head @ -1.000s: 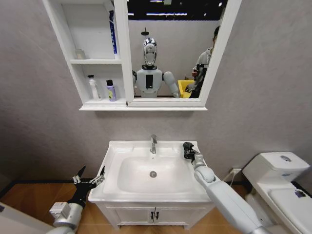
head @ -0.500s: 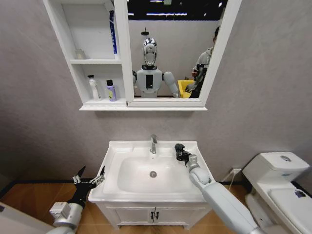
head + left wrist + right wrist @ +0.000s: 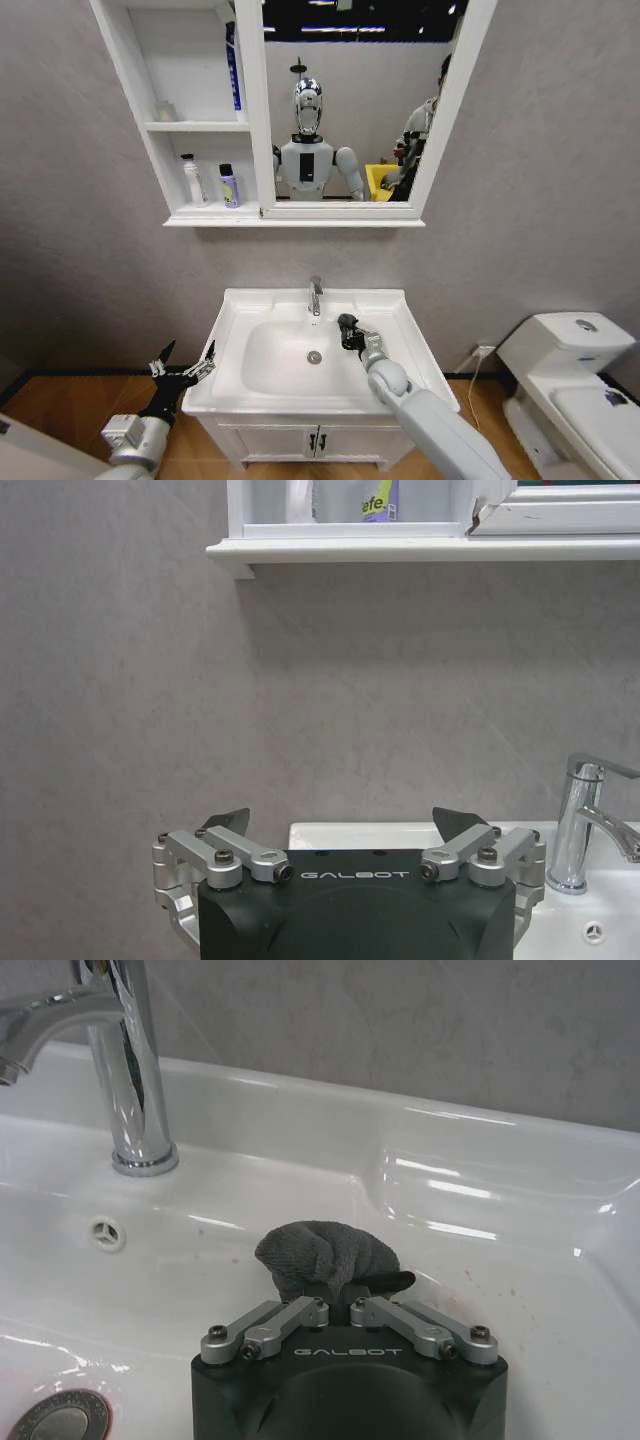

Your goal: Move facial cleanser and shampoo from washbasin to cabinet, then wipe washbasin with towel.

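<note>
My right gripper [image 3: 349, 331] is shut on the small dark towel [image 3: 322, 1253] and holds it against the back right slope of the white washbasin [image 3: 232, 305], right of the chrome tap [image 3: 315, 294]. In the right wrist view the towel bulges from between the fingers above the dark-ringed drain [image 3: 58, 1422]. On the cabinet's [image 3: 150, 120] lowest shelf stand two bottles: a white one [image 3: 189, 180] and a lilac one [image 3: 228, 186]. My left gripper [image 3: 182, 368] hangs open, holding nothing, off the basin's front left corner.
A white-framed mirror [image 3: 345, 110] hangs above the basin and reflects the robot. A white toilet [image 3: 575, 385] stands to the right. Below the basin is a low white vanity [image 3: 315, 440] with black handles. Grey wall lies behind.
My right gripper has slid the towel leftward from the basin's back right rim down into the bowl beside the tap. The left arm has stayed still.
</note>
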Motion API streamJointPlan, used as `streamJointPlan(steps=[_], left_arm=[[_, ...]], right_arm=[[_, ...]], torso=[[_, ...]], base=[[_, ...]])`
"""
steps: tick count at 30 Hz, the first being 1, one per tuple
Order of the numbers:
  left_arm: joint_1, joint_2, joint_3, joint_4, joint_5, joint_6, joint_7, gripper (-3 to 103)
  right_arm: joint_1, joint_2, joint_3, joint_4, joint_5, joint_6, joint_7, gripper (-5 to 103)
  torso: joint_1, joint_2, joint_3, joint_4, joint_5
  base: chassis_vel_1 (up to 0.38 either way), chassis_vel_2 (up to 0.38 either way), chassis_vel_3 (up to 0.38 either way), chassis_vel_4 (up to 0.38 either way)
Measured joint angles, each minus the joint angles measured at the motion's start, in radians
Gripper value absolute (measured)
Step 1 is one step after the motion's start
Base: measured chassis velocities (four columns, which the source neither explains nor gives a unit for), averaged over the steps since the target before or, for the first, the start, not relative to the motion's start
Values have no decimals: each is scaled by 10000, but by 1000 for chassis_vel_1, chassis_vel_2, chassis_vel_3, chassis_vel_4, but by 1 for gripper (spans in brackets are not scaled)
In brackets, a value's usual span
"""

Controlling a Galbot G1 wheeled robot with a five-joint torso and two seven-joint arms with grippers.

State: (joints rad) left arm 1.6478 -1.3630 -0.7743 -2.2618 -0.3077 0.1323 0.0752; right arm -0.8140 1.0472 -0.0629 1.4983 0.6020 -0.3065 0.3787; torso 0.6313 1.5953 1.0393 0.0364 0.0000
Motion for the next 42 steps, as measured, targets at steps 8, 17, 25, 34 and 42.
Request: streamJointPlan(steps=[8, 17, 25, 34, 42], left_arm=[[0, 0, 0, 0, 0, 0, 0, 100], [0, 0, 0, 0, 0, 0, 0, 100], [0, 0, 0, 0, 0, 0, 0, 100], [0, 0, 0, 0, 0, 0, 0, 100], [0, 0, 0, 0, 0, 0, 0, 100]], right_arm=[[44, 141, 113, -324, 75, -144, 250, 5], [218, 148, 476, -616, 450, -312, 666, 5], [166, -288, 1081, -487, -1142, 516, 475, 5], [318, -479, 1688, -948, -1782, 1334, -766, 5], [607, -614, 1987, -1688, -1477, 1529, -1918, 5]], torso=[[0, 0, 0, 3, 2], [-1, 0, 1, 7, 4], [0, -3, 0, -1, 0], [0, -3, 0, 2, 1], [0, -3, 1, 1, 1]], base=[[0, 0, 0, 0], [0, 0, 0, 0], [0, 0, 0, 0], [0, 0, 0, 0], [0, 0, 0, 0]])
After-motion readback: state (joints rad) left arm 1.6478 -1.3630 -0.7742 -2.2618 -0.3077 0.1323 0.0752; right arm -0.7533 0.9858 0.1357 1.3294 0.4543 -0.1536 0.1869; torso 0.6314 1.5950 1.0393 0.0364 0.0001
